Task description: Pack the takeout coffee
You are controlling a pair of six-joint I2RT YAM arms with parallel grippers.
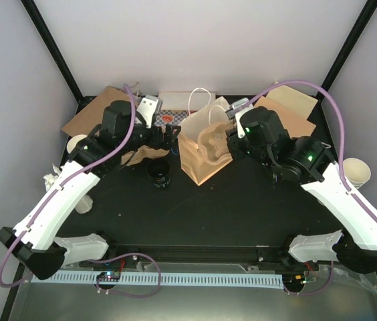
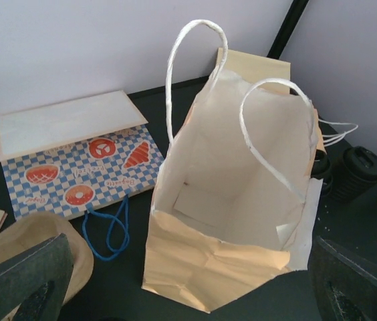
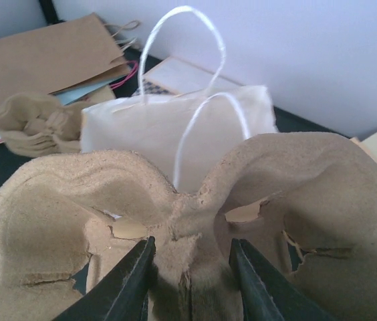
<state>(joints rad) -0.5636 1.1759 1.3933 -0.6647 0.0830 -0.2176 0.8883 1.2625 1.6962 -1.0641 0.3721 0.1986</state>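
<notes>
Coffee cup (image 2: 321, 166) half behind paper bag (image 2: 202, 267)

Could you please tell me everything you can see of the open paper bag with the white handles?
The bag is tan paper outside and paler inside, with two white twisted handles. It stands on the dark table, mouth wide open and front wall creased, and looks empty down to its folded bottom. The right end effector holds a pulp carrier close by its side; whether they touch I cannot tell.
</notes>
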